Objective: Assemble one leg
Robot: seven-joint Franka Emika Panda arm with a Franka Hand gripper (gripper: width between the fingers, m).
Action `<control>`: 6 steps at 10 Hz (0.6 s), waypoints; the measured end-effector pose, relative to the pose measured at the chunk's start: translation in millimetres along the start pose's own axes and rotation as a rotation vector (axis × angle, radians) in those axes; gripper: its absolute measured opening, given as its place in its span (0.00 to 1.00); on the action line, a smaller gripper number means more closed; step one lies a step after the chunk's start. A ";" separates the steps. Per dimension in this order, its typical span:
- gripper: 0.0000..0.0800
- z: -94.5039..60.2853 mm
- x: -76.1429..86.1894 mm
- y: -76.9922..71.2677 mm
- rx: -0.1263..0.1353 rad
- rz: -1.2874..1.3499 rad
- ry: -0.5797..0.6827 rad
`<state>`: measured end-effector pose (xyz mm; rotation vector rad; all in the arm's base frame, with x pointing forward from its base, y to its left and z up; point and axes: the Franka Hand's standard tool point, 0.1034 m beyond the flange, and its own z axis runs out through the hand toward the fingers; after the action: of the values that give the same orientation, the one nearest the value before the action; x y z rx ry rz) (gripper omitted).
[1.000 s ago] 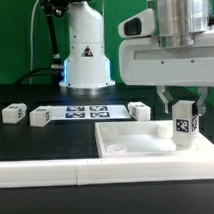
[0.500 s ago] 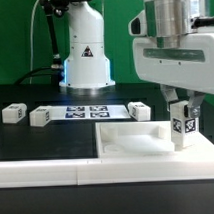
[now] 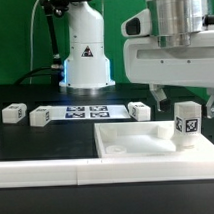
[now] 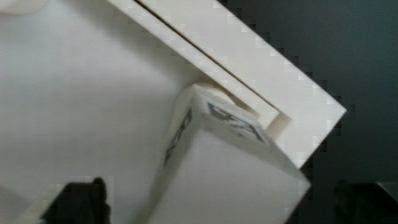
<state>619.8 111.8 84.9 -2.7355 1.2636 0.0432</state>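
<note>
A leg (image 3: 187, 125), a small white block with a tag on its side, stands upright on the near corner of the large flat white square part (image 3: 136, 146) at the exterior view's right. My gripper (image 3: 184, 96) is open just above it, with one finger on each side of the leg's top and not touching it. In the wrist view the leg (image 4: 222, 165) sits at the square part's rimmed corner (image 4: 267, 90), and my gripper (image 4: 228, 205) has its dark fingertips (image 4: 79, 201) spread wide on either side of it.
Three more legs lie on the black table: two at the exterior view's left (image 3: 12, 114) (image 3: 39, 116) and one behind the square part (image 3: 140, 111). The marker board (image 3: 87, 111) lies between them. A white ledge (image 3: 47, 172) runs along the front.
My gripper has opened and let go of the leg. The leg stays standing on the square part's corner.
</note>
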 end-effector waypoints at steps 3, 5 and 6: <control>0.81 0.3 -3.6 0.7 -0.055 -0.390 0.017; 0.81 0.0 -6.9 0.2 -0.102 -0.583 0.030; 0.81 0.6 -6.0 1.5 -0.109 -0.703 0.028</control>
<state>614.7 115.5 84.6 -3.1103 0.2507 0.0046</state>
